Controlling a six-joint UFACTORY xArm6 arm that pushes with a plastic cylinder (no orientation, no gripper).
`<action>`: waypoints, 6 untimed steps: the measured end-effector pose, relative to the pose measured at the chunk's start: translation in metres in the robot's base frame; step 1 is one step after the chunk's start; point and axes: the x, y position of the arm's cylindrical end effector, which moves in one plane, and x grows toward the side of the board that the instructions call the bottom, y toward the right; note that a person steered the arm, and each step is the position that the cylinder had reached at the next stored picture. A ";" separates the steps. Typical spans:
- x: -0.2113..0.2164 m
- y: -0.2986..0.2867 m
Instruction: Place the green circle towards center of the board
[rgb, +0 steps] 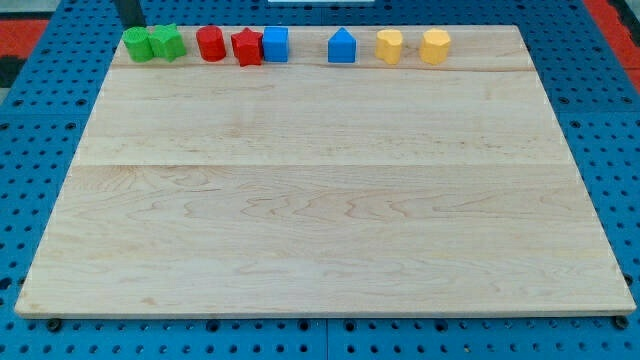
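The green circle (137, 44) lies at the board's top left corner, touching a green star (168, 42) on its right. My tip (130, 26) is just above the green circle, at the board's top edge, close to or touching the block. Only the rod's lower part shows at the view's top. The wooden board (320, 200) fills most of the view.
A row of blocks runs along the board's top edge: a red circle (210, 44), a red star (246, 47) touching a blue cube (275, 44), a blue house-shaped block (342, 46), and two yellow blocks (389, 46) (434, 46).
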 end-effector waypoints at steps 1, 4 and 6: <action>0.036 0.042; 0.071 0.049; 0.060 -0.037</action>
